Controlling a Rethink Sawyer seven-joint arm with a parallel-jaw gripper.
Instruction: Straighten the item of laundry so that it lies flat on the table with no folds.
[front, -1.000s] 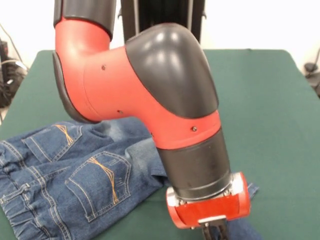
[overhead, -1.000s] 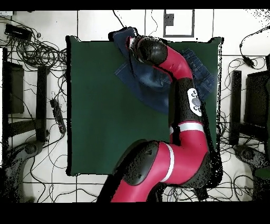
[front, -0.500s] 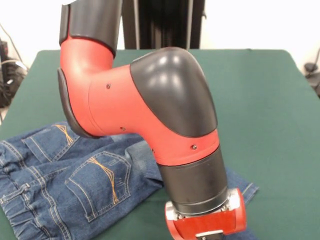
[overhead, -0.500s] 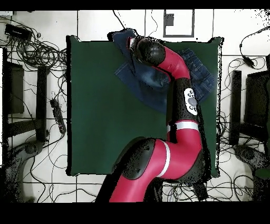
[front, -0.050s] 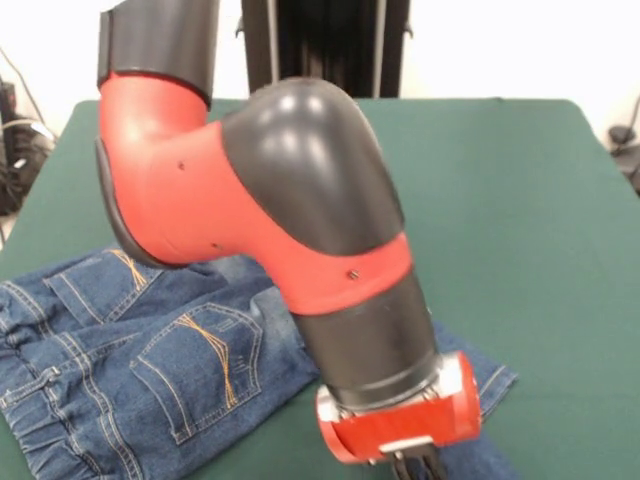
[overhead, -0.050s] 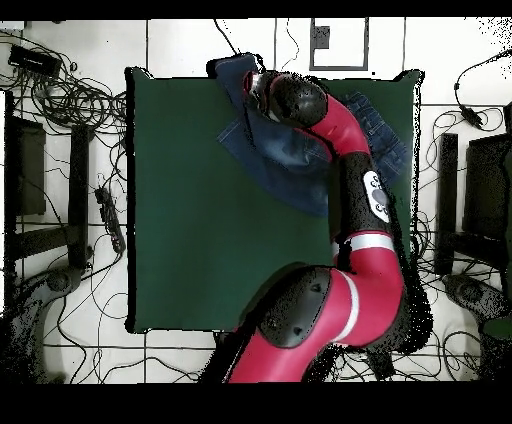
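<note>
Since the earlier frames the arm (front, -0.050s: 290, 210) has swung a bit toward the left of the front view, and more of the jeans' leg hem now shows beside the wrist, but only because the arm covers less of it. Gripper (front, -0.050s: 412, 466) sits at the bottom edge of the front view, right over that leg; only the finger roots show, so can't tell if it's spread, pinched or holding denim. Jeans (front, -0.050s: 140, 350) lie on the table (front, -0.050s: 520, 200) along its near edge in the front view, waistband and back pockets at lower left, one leg running right under the arm. Overhead shows the jeans (overhead, -0.050s: 285, 150) bunched against one table (overhead, -0.050s: 200, 230) edge, a bit reaching past that edge. My read: not done. Seat area is wrinkled, the legs overlap and fold, and the arm hides much of it. Left: spread both legs and smooth the folds.
</note>
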